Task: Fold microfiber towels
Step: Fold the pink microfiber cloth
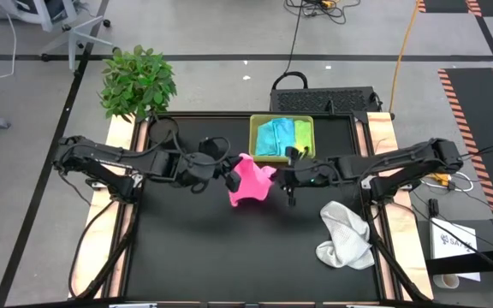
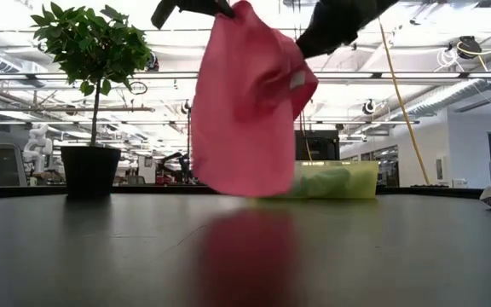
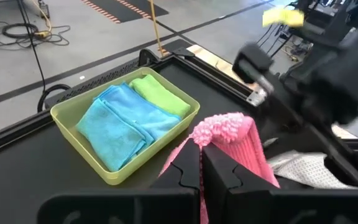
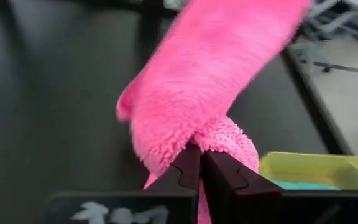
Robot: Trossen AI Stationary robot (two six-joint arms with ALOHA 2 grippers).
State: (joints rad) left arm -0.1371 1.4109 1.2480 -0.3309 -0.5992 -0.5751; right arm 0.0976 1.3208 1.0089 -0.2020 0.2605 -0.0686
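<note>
Both arms are holding the pink towel (image 1: 251, 180) up off the black table (image 1: 195, 248), mid-table, just near of the yellow-green tray (image 1: 255, 141). Left gripper (image 1: 229, 178) is pinching the towel's left corner, fingers clamped tight on the fabric; left wrist view is showing pink pile (image 3: 225, 127) bunched right above its closed fingertips. Right gripper (image 1: 284, 178) is pinching the right corner the same way, jaws closed on cloth (image 4: 191, 124). In the low view the towel (image 2: 245, 111) is hanging down from both grips, its lower edge at or just above the tabletop, can't tell if touching.

Tray is sitting at the far centre edge, holding the light blue towel (image 3: 126, 121) and lime green towel (image 3: 160, 96), both folded, side by side, green on the right.

White towel (image 1: 345, 235) is lying crumpled on the near-right part of the table, well apart from the grippers.

Potted plant (image 1: 137, 81) is standing at the far-left corner.
</note>
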